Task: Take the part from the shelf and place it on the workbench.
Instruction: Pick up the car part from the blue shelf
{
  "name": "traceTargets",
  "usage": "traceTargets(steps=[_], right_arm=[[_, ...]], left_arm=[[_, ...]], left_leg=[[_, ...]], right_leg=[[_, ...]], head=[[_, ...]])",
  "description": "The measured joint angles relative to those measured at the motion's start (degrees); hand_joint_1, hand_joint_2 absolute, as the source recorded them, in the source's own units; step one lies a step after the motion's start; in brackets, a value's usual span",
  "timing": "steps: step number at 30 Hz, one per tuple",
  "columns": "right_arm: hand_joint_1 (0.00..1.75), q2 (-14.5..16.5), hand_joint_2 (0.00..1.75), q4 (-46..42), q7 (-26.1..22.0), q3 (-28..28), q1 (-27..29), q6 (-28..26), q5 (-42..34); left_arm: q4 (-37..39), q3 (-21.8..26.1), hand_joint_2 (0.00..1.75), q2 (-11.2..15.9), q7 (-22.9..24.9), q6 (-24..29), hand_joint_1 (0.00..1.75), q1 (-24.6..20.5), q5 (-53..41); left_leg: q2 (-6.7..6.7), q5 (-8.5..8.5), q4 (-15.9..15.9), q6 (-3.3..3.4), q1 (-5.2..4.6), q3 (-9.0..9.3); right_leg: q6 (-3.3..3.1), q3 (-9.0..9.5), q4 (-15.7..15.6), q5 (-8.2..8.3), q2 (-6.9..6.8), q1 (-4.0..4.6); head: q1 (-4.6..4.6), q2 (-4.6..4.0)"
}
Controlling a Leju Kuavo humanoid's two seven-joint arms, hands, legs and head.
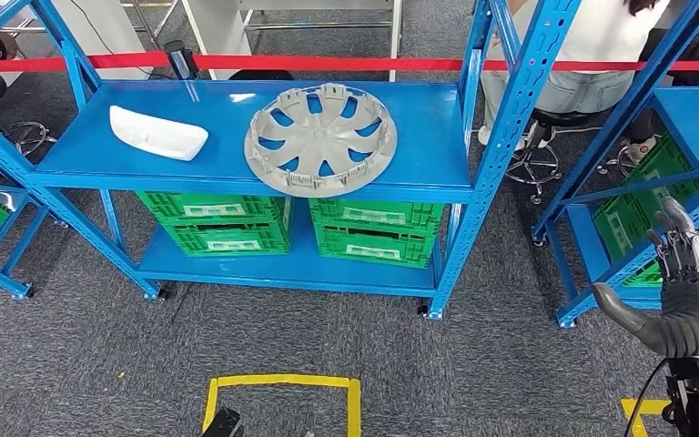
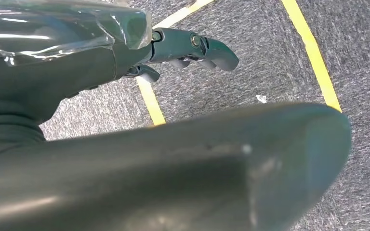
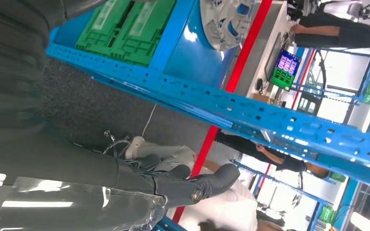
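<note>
Right hand (image 1: 683, 291) raised, fingers spread, empty, grey wheel cover (image 1: 320, 139) well apart on shelf (image 1: 419, 127)

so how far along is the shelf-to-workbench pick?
Nothing looks done: the grey round wheel cover and white curved plastic part both lie on the blue metal shelf. In hand: nothing; the right hand is raised with fingers apart, the left hand hangs over carpet. Reach, grasp and placing remain.
</note>
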Motion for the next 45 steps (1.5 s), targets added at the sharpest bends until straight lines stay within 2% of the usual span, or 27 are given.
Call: traceTargets(steps=[1, 2, 3, 4, 5, 6, 7, 8, 9, 10, 12, 13, 15, 16, 17, 18, 19, 20, 21, 22, 23, 25, 29, 45], right_arm=[[0.00, 0.0, 1.75, 0.0, 0.0, 0.0, 0.1, 0.0, 0.0], [0.00, 0.1, 1.75, 0.0, 0.0, 0.0, 0.2, 0.0, 0.0], [0.00, 0.1, 1.75, 0.0, 0.0, 0.0, 0.2, -0.1, 0.0], [0.00, 0.2, 1.75, -0.1, 0.0, 0.0, 0.2, -0.1, 0.0], [0.00, 0.3, 1.75, -0.2, 0.0, 0.0, 0.2, -0.1, 0.0], [0.00, 0.3, 1.75, -0.3, 0.0, 0.0, 0.2, -0.2, 0.0], [0.00, 0.4, 1.75, -0.3, 0.1, 0.1, 0.3, -0.2, 0.0], [0.00, 0.5, 1.75, -0.3, 0.1, 0.1, 0.3, -0.2, 0.0], [0.00, 0.5, 1.75, -0.4, 0.2, 0.1, 0.4, -0.2, 0.1], [0.00, 0.5, 1.75, -0.6, 0.2, 0.1, 0.5, -0.2, 0.1], [0.00, 0.4, 1.75, -0.8, 0.2, 0.0, 0.5, -0.3, 0.1], [0.00, 0.4, 1.75, -0.9, 0.2, 0.0, 0.5, -0.3, 0.1], [0.00, 0.4, 1.75, -0.9, 0.2, 0.0, 0.5, -0.3, 0.1], [0.00, 0.4, 1.75, -0.8, 0.2, 0.0, 0.5, -0.3, 0.1], [0.00, 0.4, 1.75, -0.8, 0.2, 0.0, 0.6, -0.3, 0.1], [0.00, 0.4, 1.75, -0.8, 0.2, 0.0, 0.6, -0.3, 0.1], [0.00, 0.4, 1.75, -0.8, 0.2, 0.0, 0.5, -0.3, 0.1], [0.00, 0.4, 1.75, -0.7, 0.3, 0.0, 0.5, -0.3, 0.1], [0.00, 0.4, 1.75, -0.8, 0.3, 0.0, 0.5, -0.4, 0.1], [0.00, 0.3, 1.75, -0.8, 0.5, 0.0, 0.5, -0.6, 0.1], [0.00, 0.3, 1.75, -0.8, 0.6, 0.0, 0.5, -0.7, 0.3], [0.00, 0.3, 1.75, -0.8, 1.1, 0.0, 0.5, -1.1, 0.7], [0.00, 0.2, 1.75, -0.8, 1.4, 0.1, 0.7, -1.3, 1.1], [0.00, 0.0, 1.75, -0.9, 1.2, 0.5, 0.8, -0.3, 1.2]], left_arm=[[0.0, 0.0, 0.00, 0.0, 0.0, 0.0, 0.00, 0.1, 0.0], [0.0, 0.0, 0.00, 0.0, 0.0, 0.0, 0.00, 0.2, 0.0], [0.0, 0.0, 0.00, 0.0, 0.0, 0.0, 0.00, 0.3, 0.0], [0.0, 0.0, 0.00, 0.0, 0.0, 0.0, 0.00, 0.3, 0.0], [0.0, 0.0, 0.00, 0.1, 0.0, 0.0, 0.00, 0.4, 0.0], [0.0, 0.0, 0.00, 0.1, 0.0, 0.0, 0.00, 0.4, 0.0], [0.0, 0.0, 0.00, 0.2, 0.0, 0.1, 0.00, 0.5, 0.0], [0.0, 0.0, 0.00, 0.3, 0.1, 0.2, 0.00, 0.5, 0.0], [0.0, -0.1, 0.44, 0.3, 0.1, 0.2, 0.00, 0.6, 0.0], [0.0, -0.1, 0.87, 0.4, 0.1, 0.2, 0.00, 0.6, 0.0], [-0.1, 0.0, 1.75, 0.4, 0.1, 0.3, 0.00, 0.5, -0.1], [-0.1, 0.0, 1.75, 0.3, 0.1, 0.3, 0.00, 0.4, -0.1], [-0.1, 0.0, 1.75, 0.2, 0.1, 0.4, 0.00, 0.3, -0.1], [-0.1, 0.0, 1.75, 0.1, 0.2, 0.4, 0.00, 0.3, -0.1], [-0.1, 0.0, 1.75, 0.1, 0.2, 0.5, 0.00, 0.3, -0.1], [-0.1, 0.0, 1.75, 0.0, 0.3, 0.5, 0.00, 0.4, -0.2], [-0.1, 0.0, 1.75, 0.0, 0.4, 0.6, 0.00, 0.4, -0.2], [-0.1, 0.0, 1.75, 0.0, 0.5, 0.7, 0.00, 0.4, -0.3], [-0.2, 0.0, 1.75, -0.1, 0.6, 0.8, 0.00, 0.4, -0.3], [-0.2, 0.0, 1.75, -0.1, 0.7, 0.9, 0.00, 0.4, -0.3], [-0.2, 0.0, 1.75, 0.0, 0.8, 1.0, 0.00, 0.4, -0.3], [-0.2, -0.1, 1.75, 0.0, 1.0, 1.1, 0.00, 0.4, -0.4], [-0.2, -0.1, 1.75, 0.0, 1.0, 1.1, 0.00, 0.4, -0.4], [-0.2, -0.1, 1.75, -0.1, 1.0, 0.6, 0.00, 0.5, -0.4]], left_leg=[[0.00, -1.06, 2.3, -0.10, 0.05, -2.24], [-0.01, -0.99, 2.5, -0.02, 0.05, -3.46], [-0.03, 0.48, 0.7, 0.23, 0.01, -3.69], [-0.09, 3.21, -2.6, 0.70, -0.09, -3.15], [-0.22, 6.69, -6.5, 1.39, -0.33, -2.32], [-0.36, 8.97, -9.4, 2.04, -0.58, -1.74], [-0.52, 10.36, -11.3, 2.62, -0.89, -1.31], [-0.64, 10.85, -12.1, 3.03, -1.17, -1.18], [-0.69, 10.41, -12.1, 3.23, -1.32, -1.04], [-0.69, 10.76, -13.0, 3.38, -1.22, -0.43], [-0.63, 11.28, -14.4, 3.58, -0.97, 0.94], [-0.60, 11.36, -15.0, 3.66, -0.85, 1.63], [-0.61, 10.92, -15.2, 3.87, -1.11, 2.22], [-0.64, 10.63, -15.1, 3.93, -1.23, 2.38], [-0.70, 10.35, -15.0, 3.95, -1.34, 2.56], [-0.78, 10.07, -14.9, 3.92, -1.40, 2.77], [-0.87, 9.76, -14.8, 3.83, -1.45, 3.02], [-0.94, 9.42, -14.6, 3.70, -1.48, 3.28], [-1.04, 8.98, -14.2, 3.55, -1.65, 3.44], [-1.11, 8.67, -13.9, 3.61, -1.78, 3.50], [-1.15, 8.43, -13.7, 3.61, -1.91, 3.51], [-1.17, 8.37, -13.7, 3.61, -2.00, 3.49], [-1.12, 8.40, -13.9, 3.37, -1.99, 3.57], [-1.12, 8.49, -14.0, 3.12, -1.99, 3.53]], right_leg=[[-0.02, 0.57, 0.0, -0.51, 0.11, 0.08], [0.01, 1.31, 0.0, -0.99, 0.22, 0.19], [0.04, 2.17, 0.0, -1.51, 0.32, 0.34], [0.07, 3.08, 0.0, -2.05, 0.40, 0.49], [0.10, 3.77, -0.1, -2.57, 0.48, 0.56], [0.21, 4.28, -0.2, -3.04, 0.64, 0.69], [0.40, 4.57, -0.3, -3.43, 0.77, 0.78], [0.66, 4.60, -0.5, -3.74, 0.92, 0.81], [0.96, 4.78, -0.8, -3.95, 1.03, 0.91], [1.17, 4.97, -0.9, -4.17, 0.98, 0.89], [1.22, 4.59, 0.5, -5.24, 0.62, 0.94], [1.06, 3.45, 3.0, -6.38, 0.41, 0.97], [0.84, -1.06, 10.5, -9.19, 0.24, 1.00], [0.98, -3.28, 13.6, -9.90, 0.23, 1.00], [1.34, -4.69, 14.8, -9.64, 0.22, 1.01], [1.85, -4.85, 13.6, -8.31, 0.21, 1.02], [2.37, -3.81, 10.2, -6.19, 0.19, 1.04], [2.52, -2.25, 6.1, -3.88, 0.11, 1.09], [2.43, -0.82, 2.6, -1.93, 0.05, 1.09], [2.06, 0.21, 0.3, -0.69, -0.01, 1.16], [1.62, 0.62, -0.5, -0.15, -0.04, 1.24], [1.21, 0.75, -0.6, -0.02, 0.01, 1.38], [1.01, 0.68, -0.6, -0.03, 0.05, 1.45], [0.90, 0.69, -0.6, -0.09, 0.04, 1.39]], head=[[-0.02, -0.01], [-0.03, -0.01], [-0.02, -0.01], [-0.03, -0.01], [0.01, -0.01], [0.12, -0.01], [0.14, 0.00], [0.17, 0.00], [0.14, 0.00], [0.08, -0.01], [0.11, -0.01], [0.19, 0.00], [0.19, 0.01], [0.21, 0.01], [0.19, 0.01], [0.19, 0.01], [0.20, 0.00], [0.19, 0.00], [0.20, -0.01], [0.18, -0.01], [0.14, -0.01], [0.11, -0.01], [0.13, 0.00], [0.14, -0.01]])
